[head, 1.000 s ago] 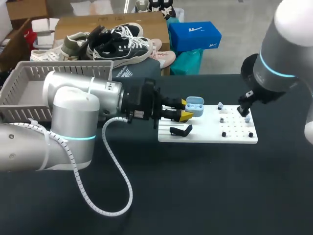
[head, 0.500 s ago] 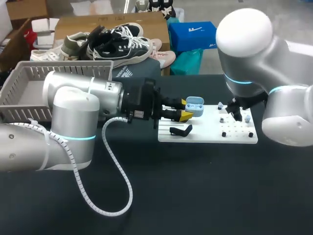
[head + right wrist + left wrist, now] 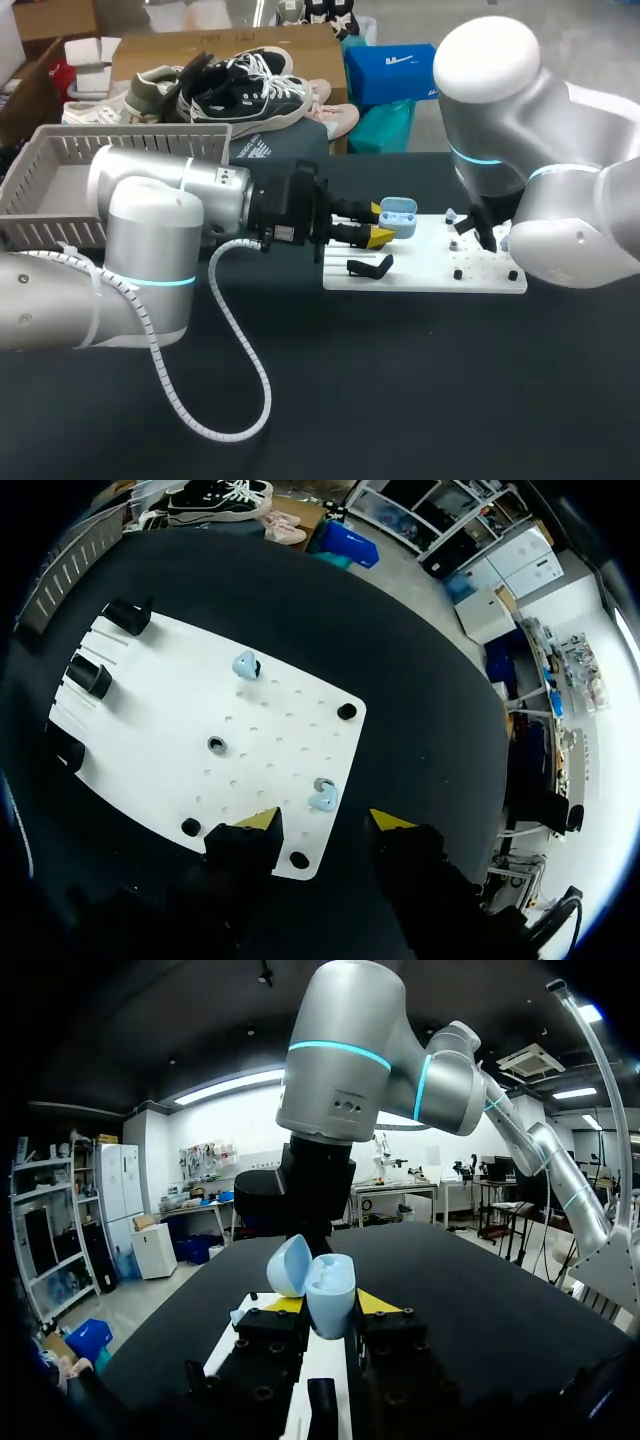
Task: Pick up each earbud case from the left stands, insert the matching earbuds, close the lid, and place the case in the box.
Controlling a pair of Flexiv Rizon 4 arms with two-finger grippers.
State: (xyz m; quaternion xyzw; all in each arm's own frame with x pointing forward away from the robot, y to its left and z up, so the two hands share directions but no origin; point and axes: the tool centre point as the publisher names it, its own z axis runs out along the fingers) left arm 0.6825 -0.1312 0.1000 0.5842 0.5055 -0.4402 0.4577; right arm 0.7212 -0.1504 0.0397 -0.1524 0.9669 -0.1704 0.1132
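Earbud case [image 3: 397,212], lid open, is clamped in the left jaws over the left end of the white board [image 3: 430,278]. Right jaws hang open and empty above an earbud [image 3: 322,796]. Their alignment is hard to judge, so closing off-centre could flick it away.

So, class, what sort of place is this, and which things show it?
Probably a robotics lab test bench: the left arm and right arm are over a black table, a white fixture board carries earbuds, and the left gripper holds an open earbud case.
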